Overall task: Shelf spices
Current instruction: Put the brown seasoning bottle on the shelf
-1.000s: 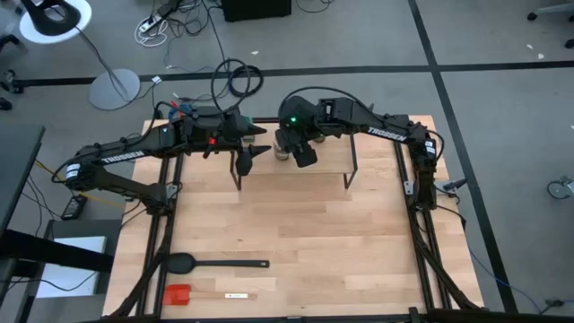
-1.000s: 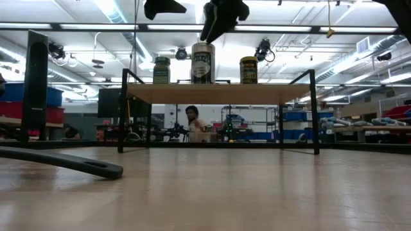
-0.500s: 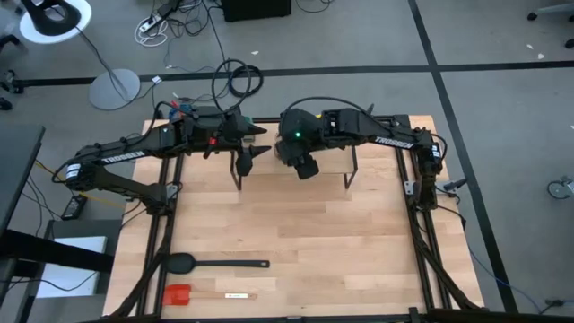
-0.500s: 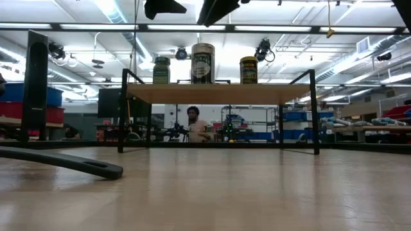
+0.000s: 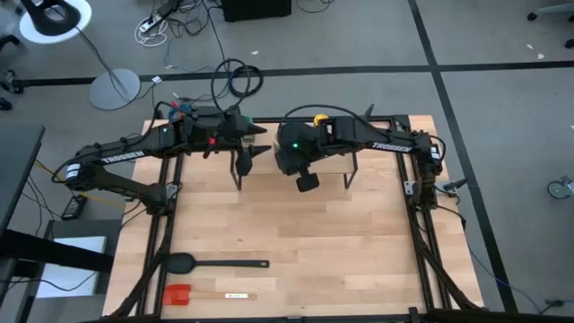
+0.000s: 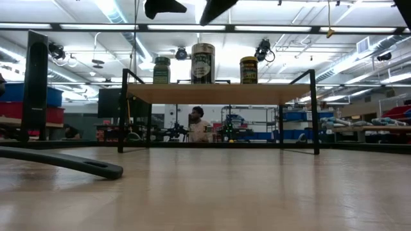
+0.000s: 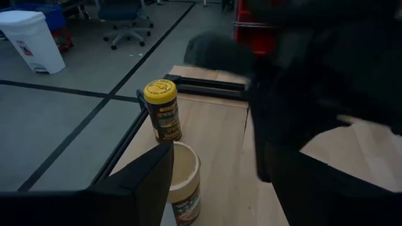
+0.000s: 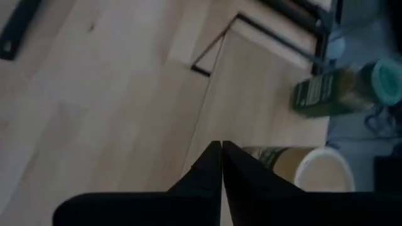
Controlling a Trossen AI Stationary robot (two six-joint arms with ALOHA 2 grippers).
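Right pincer closed and empty above three upright spice jars on shelf

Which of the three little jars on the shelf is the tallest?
The middle jar, the one with the tan top. It stands higher than the green-lidded jar on one side and the yellow-lidded jar on the other, and it is wider too.

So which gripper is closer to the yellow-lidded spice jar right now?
Right. The right gripper hangs shut off the shelf's front edge, closer to the yellow-lidded jar; the left gripper waits at the shelf's far end.
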